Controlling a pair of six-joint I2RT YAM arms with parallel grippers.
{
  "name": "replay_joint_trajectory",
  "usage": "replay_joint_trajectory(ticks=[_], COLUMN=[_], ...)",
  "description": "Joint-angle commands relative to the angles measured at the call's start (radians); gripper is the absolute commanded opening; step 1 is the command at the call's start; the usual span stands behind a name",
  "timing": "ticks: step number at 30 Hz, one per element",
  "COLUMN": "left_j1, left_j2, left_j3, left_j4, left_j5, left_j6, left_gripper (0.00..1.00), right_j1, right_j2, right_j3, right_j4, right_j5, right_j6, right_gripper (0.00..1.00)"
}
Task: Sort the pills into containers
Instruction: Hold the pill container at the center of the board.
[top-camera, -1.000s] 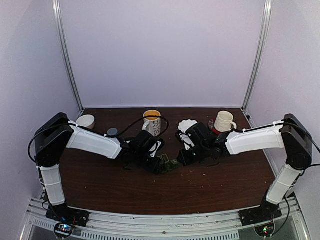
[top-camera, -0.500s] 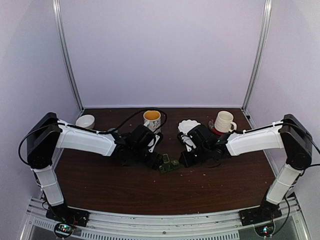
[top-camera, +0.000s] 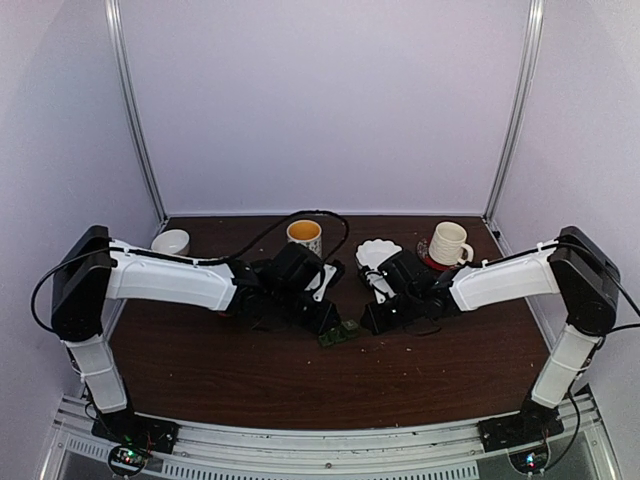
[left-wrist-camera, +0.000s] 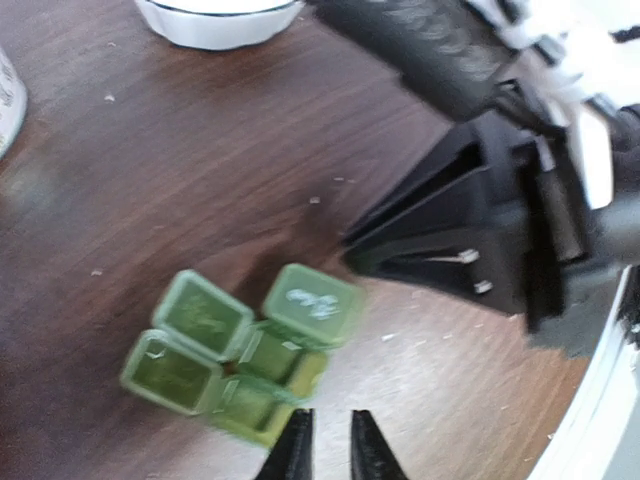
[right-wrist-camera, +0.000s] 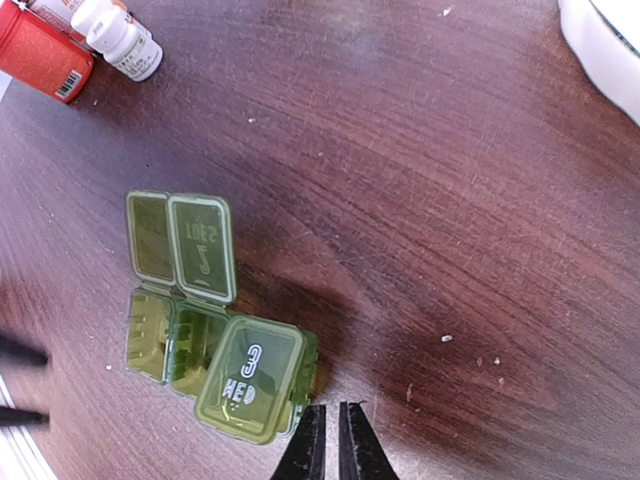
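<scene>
The green pill box (top-camera: 340, 333), the containers, lies on the dark wood table between both grippers. In the right wrist view the pill box (right-wrist-camera: 170, 345) has two lids folded back, and the lid marked 3 WED (right-wrist-camera: 250, 380) hangs tilted over its compartment. My right gripper (right-wrist-camera: 330, 432) is shut and empty, just beside that lid's corner. In the left wrist view the pill box (left-wrist-camera: 240, 350) sits just ahead and left of my left gripper (left-wrist-camera: 330, 440), whose fingers stand close together with nothing between them. I cannot make out any pills.
A red bottle (right-wrist-camera: 40, 50) and a small white bottle (right-wrist-camera: 120, 40) lie beyond the box. A yellow-lined mug (top-camera: 304, 235), a cream mug (top-camera: 448, 243), a white bowl (top-camera: 172, 242) and a white scalloped dish (top-camera: 375, 250) line the back of the table.
My left gripper has closed from wide open and moved right toward the box. The box has shifted slightly. The right arm has hardly moved.
</scene>
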Motion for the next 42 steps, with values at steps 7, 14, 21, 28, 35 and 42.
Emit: replay_joint_trajectory(ticks=[7,14,21,28,35,42], left_j1=[-0.011,-0.011,-0.012,-0.010,-0.004,-0.001], left_j2=[0.125,0.151,0.191,0.232,0.270,0.261], left_j3=[0.134,0.147,0.186,0.228,0.260,0.272], left_j4=[-0.097,-0.159,-0.206,-0.227,-0.282,-0.382], left_j5=[-0.025,-0.048,-0.049,-0.050,-0.096,-0.159], left_j6=[-0.024,-0.031,-0.028,-0.036,-0.033,0.026], left_gripper=[0.15,0.21,0.22,0.31,0.32,0.23], right_j1=[-0.011,-0.013,-0.013,-0.013,-0.013,-0.013], right_j2=[-0.001,0.000,0.001,-0.004,-0.009,-0.020], right_j3=[-0.005,-0.012,-0.012,-0.016,-0.019,-0.030], right_j4=[0.037,0.051,0.056,0.063,0.064,0.080], right_j5=[-0.022,-0.028,-0.036,-0.039,-0.041,-0.049], right_j6=[0.003,0.004,0.005,0.008,0.008,0.001], right_gripper=[0.09,0.09,0.09,0.08,0.08,0.07])
